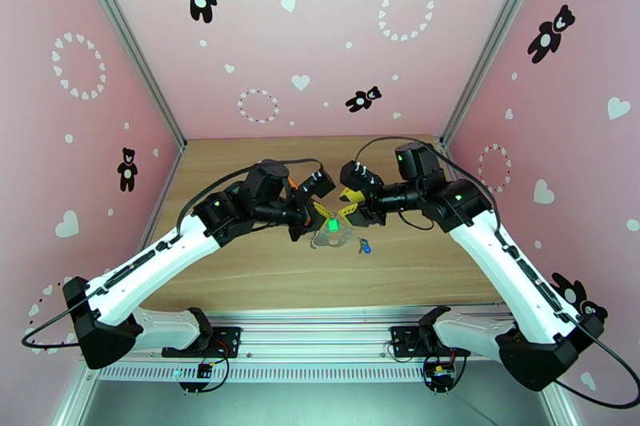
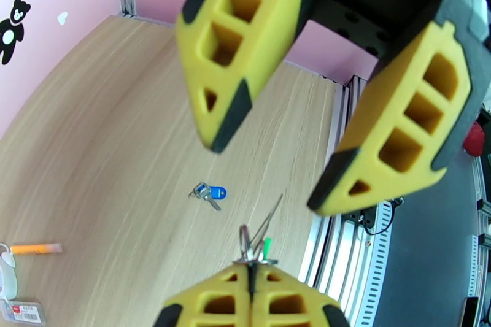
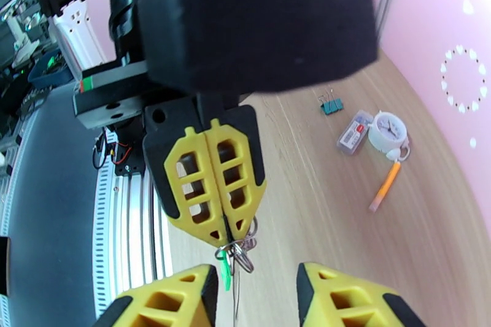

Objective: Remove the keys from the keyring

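Keyring [image 3: 236, 254] in left fingers [image 3: 196, 187]; box label [image 3: 355, 133] illegible.

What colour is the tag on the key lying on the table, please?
Blue tag; left wrist view.

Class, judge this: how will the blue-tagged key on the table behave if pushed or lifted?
The blue key lies flat and small, so it probably slides rather than rolls on the smooth table. It is likely light, yet lying flush, awkward to pinch. Tag and key may swing loosely when lifted.
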You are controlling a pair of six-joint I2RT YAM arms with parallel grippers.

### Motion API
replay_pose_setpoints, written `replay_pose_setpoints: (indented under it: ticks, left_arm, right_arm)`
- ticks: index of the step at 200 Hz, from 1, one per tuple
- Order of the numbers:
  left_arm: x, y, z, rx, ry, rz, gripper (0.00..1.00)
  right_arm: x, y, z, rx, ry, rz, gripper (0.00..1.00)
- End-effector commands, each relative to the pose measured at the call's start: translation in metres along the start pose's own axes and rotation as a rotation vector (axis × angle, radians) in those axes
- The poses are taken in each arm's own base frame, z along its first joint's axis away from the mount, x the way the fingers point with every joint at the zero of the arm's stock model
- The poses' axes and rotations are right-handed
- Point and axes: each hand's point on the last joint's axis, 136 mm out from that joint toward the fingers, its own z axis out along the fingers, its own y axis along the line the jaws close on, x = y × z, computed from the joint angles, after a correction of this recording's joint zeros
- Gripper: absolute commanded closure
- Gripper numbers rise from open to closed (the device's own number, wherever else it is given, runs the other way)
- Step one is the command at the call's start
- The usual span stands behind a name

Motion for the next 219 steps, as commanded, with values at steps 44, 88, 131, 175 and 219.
replay_pose_setpoints:
  ticks: [44,88,131,175,219]
  left_arm:
    - [-0.018,-0.01,-0.004,0.061,-0.009,0.035,1.0]
    - [-0.022,-0.01,-0.005,0.06,0.002,0.042,1.0]
    - [-0.024,-0.01,-0.009,0.05,0.005,0.058,1.0]
    - [-0.031,-0.01,-0.013,0.045,-0.024,0.07,1.0]
    - [-0.029,-0.011,-0.014,0.043,-0.041,0.078,1.0]
  right_arm:
    - [0.003,0.008,0.011,-0.094,-0.032,-0.046,0.69]
    - [0.011,0.01,0.015,-0.123,-0.009,-0.027,0.81]
    - [0.014,0.009,0.017,-0.127,0.003,-0.018,0.81]
    - [0.015,0.01,0.02,-0.155,-0.003,-0.003,0.81]
    - [0.009,0.002,0.011,-0.118,-0.056,0.019,0.81]
